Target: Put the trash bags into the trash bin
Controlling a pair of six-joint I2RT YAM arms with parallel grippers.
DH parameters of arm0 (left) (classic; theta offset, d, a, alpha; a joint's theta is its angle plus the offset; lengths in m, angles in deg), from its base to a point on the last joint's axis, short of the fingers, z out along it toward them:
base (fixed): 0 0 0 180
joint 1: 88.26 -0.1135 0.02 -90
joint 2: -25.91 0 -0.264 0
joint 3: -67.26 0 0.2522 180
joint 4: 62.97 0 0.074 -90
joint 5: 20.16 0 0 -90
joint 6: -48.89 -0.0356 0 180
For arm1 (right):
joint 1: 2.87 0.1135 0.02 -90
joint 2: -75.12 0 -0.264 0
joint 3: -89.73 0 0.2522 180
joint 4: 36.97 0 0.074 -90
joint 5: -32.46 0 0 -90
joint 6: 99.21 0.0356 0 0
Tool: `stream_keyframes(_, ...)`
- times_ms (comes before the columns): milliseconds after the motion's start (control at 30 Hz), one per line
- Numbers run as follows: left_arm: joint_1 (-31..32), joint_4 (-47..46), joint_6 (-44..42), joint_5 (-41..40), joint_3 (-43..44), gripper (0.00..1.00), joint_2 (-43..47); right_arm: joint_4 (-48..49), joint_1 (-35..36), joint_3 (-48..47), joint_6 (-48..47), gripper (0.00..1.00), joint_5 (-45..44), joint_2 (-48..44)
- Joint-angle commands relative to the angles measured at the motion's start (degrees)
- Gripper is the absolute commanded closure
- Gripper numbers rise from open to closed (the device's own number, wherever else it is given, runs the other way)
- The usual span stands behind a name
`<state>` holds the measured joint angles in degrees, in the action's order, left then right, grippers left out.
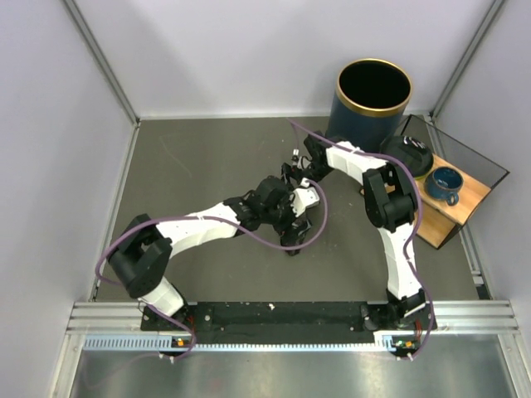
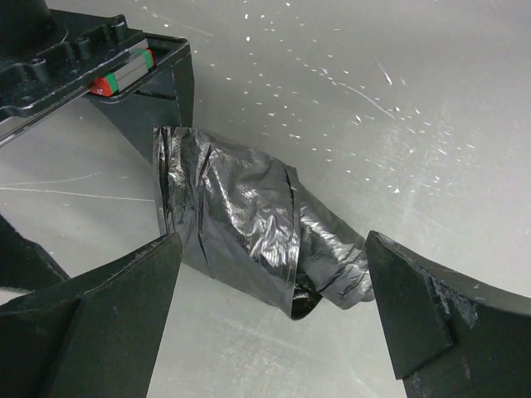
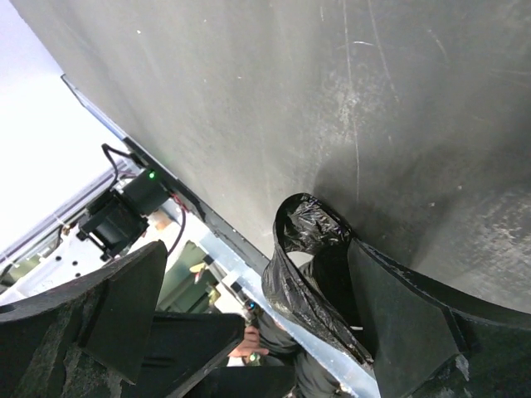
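**Both claws spread; bag on table, outside bin**

Left gripper [image 2: 272, 253]: its fingers fill the lower corners of the wrist view, spread wide, gripping nothing. Between them the trash bag [image 2: 241, 224], a crumpled, twisted bundle, rests on the table [image 1: 207, 157]. Right gripper [image 3: 249, 278] is also spread, with the bag bunched against its right-of-frame finger, not pinched. Overhead, both wrists crowd frame centre and hide the bag. Trash bin [image 1: 373, 104] stands upper right, well apart. A black roll [image 1: 408, 153] and a blue cup [image 1: 445, 184] sit on a wooden block [image 1: 452, 215] beside it.

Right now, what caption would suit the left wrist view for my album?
Open left end effector straddling a crumpled black trash bag above the grey table.
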<state>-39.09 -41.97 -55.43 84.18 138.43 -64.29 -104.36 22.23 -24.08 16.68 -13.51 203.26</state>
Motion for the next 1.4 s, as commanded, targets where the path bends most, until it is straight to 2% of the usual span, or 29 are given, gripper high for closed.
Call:
stream_keyframes(0,0.31,-1.97,4.22,-3.35,3.24,0.01,-2.44,0.8,-0.14,0.73,1.18,0.09,3.86,-1.48)
stream_keyframes(167,0.23,-2.32,5.1,-6.69,3.41,0.02,-4.11,1.85,-0.23,2.05,2.41,0.11,9.3,-2.36)
stream_keyframes(300,0.14,-2.68,5.8,-8.72,3.5,0.09,-5.08,3.09,0.03,3.02,4.08,0.12,12.13,-2.98)
stream_keyframes(400,-0.04,-2.07,7.29,-11.35,3.85,0.25,-5.78,3.53,0.21,3.9,4.7,0.12,13.8,-3.24)
stream_keyframes(433,-0.12,-1.89,7.56,-11.88,3.94,0.35,-5.7,3.53,0.3,3.9,4.52,0.13,13.98,-3.33)
stream_keyframes(467,-0.56,-1.54,8.34,-12.58,3.94,0.4,-5.7,3.7,0.3,3.9,4.35,0.13,13.98,-3.68)
stream_keyframes(533,-1.44,-1.01,8.96,-12.77,3.5,0.59,-5.08,3.97,0.39,3.55,4.08,0.13,13.63,-3.95)
stream_keyframes(567,-2.49,-0.57,9.92,-12.77,3.33,0.77,-4.73,3.88,0.39,2.59,3.73,0.13,12.76,-4.03)
stream_keyframes(633,-3.63,0.39,10.89,-12.24,2.71,0.86,-3.94,3.97,0.39,0.83,3.03,0.13,11.79,-3.86)
stream_keyframes(667,-5.21,0.84,12.47,-11.89,2.54,0.99,-3.59,3.88,0.39,-1.44,2.42,0.13,10.21,-3.34)
stream_keyframes(733,-7.06,1.1,14.06,-10.23,1.4,1.0,-2.1,3.79,0.12,-4.17,0.93,0.13,8.01,-2.98)
stream_keyframes(833,-11.88,1.11,20.81,-7.94,-0.97,1.0,0.8,3.97,-0.84,-8.92,-4.86,0.13,2.65,-3.33)
stream_keyframes(967,-15.24,1.02,26.01,-4.43,-4.31,1.0,4.14,3.79,-2.6,-7.1,-13.39,0.15,4.47,-6.92)
stream_keyframes(1067,-17.34,0.75,29.0,-3.72,-5.98,1.0,6.07,3.44,-3.22,0.36,-22.26,0.15,5.19,-13.86)
stream_keyframes(1233,-20.94,1.19,32.95,-3.1,-7.66,1.0,8.45,1.6,-2.26,17.83,-37.27,0.24,1.6,-29.31)
stream_keyframes(1267,-21.39,1.28,33.31,-2.93,-8.27,1.0,9.15,0.64,-1.47,19.96,-38.88,0.29,0.28,-31.26)
stream_keyframes(1367,-23.32,0.75,34.45,-1.7,-9.59,1.0,10.47,-0.51,1.69,25.77,-41.53,0.3,-4.29,-35.74)
